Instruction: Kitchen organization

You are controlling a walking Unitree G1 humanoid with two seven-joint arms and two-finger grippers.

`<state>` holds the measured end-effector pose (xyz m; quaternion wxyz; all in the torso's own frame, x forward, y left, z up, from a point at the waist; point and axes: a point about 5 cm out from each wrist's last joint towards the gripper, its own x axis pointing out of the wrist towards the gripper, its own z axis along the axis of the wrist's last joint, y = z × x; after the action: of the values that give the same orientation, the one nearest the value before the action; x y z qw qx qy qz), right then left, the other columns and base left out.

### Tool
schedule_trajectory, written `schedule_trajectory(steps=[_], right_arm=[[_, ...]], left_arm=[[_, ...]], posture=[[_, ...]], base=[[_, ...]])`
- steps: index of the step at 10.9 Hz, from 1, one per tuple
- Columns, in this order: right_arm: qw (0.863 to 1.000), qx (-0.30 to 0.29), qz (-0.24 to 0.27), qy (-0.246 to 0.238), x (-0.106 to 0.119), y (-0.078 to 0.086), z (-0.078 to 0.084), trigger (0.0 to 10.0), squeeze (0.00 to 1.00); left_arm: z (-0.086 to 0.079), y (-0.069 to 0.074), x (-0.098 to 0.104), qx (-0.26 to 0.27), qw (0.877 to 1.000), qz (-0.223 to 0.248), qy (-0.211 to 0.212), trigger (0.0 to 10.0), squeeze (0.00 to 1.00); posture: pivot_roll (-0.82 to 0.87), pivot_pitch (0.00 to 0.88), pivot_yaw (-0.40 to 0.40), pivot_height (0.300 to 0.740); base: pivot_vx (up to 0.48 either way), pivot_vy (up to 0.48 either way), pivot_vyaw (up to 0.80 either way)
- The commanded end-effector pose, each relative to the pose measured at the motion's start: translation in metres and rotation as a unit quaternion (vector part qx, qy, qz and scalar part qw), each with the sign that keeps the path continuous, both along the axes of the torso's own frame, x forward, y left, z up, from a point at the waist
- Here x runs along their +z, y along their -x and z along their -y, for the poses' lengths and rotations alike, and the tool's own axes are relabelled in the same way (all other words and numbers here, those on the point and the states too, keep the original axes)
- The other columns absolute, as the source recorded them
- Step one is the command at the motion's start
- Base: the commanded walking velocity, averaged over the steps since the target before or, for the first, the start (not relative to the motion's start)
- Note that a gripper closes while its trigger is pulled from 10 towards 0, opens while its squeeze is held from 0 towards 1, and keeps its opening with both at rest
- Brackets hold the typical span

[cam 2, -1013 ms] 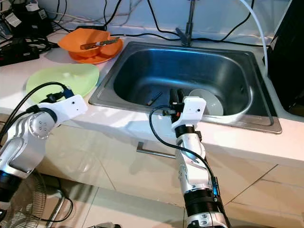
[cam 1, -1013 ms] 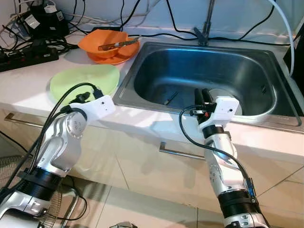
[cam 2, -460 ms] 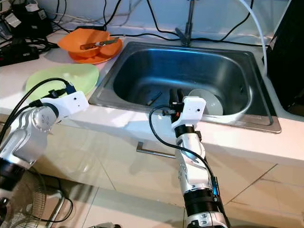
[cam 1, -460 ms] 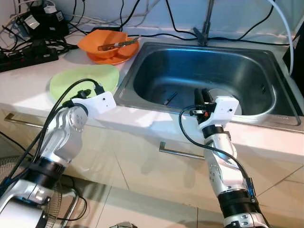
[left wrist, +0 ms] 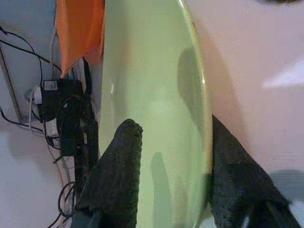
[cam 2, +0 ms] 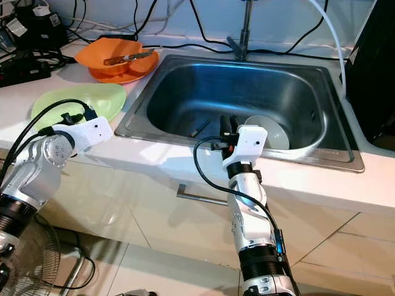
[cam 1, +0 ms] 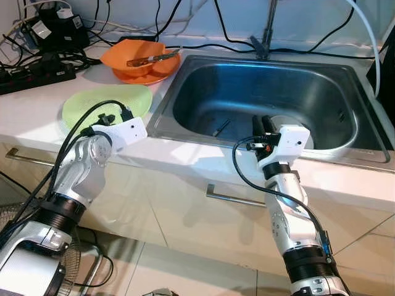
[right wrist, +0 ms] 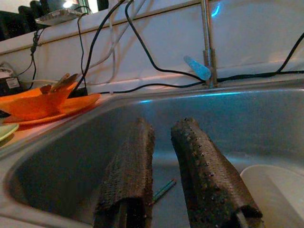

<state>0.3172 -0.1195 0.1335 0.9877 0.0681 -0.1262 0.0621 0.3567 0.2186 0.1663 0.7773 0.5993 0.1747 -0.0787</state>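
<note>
No legible text, labels, brands, numbers or signs anywhere. Small white tags on the dark power adapters (cam 1: 52,24) at far left of the counter are too small and blurred to read.

white counter (cam 1: 37,105) | near left: green plate (cam 1: 92,105) | far left: orange bowl (cam 1: 137,58) on an orange plate, black power strip (cam 1: 37,73) | right: steel sink (cam 1: 271,102)

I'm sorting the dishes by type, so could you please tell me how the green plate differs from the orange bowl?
The green plate is pale, shallow and empty, at the counter's front by the left gripper. The orange bowl is deeper, sits on an orange plate farther back, and holds a utensil. Both stand on the counter left of the sink.
</note>
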Motion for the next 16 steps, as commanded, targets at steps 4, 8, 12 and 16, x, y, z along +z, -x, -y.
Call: schedule_trajectory(steps=[4,8,12,16], right_arm=[[1.000,-0.002,-0.025,0.000,-0.010,0.001,0.001,10.0,0.00],[1.000,-0.005,-0.025,-0.001,-0.010,0.001,0.002,10.0,0.00],[1.000,-0.004,-0.025,-0.001,-0.010,0.001,0.002,10.0,0.00],[1.000,0.003,-0.028,0.000,-0.010,-0.001,-0.001,10.0,0.00]], left_arm=[[-0.002,0.004,-0.021,0.007,0.999,-0.035,0.000,0.0,0.00],[-0.001,0.004,-0.023,0.004,0.999,-0.038,0.001,0.0,0.00],[0.000,0.011,-0.017,0.004,1.000,-0.022,-0.005,0.0,0.00],[0.005,0.026,0.009,-0.007,0.998,0.034,-0.044,4.3,0.00]], posture=[[0.05,0.046,0.071,0.740],[0.04,0.044,0.072,0.740],[0.05,0.044,0.069,0.740],[0.06,0.034,0.059,0.740]], base=[[0.000,0.000,0.00],[0.000,0.000,0.00],[0.000,0.000,0.00],[0.000,0.000,0.00]])
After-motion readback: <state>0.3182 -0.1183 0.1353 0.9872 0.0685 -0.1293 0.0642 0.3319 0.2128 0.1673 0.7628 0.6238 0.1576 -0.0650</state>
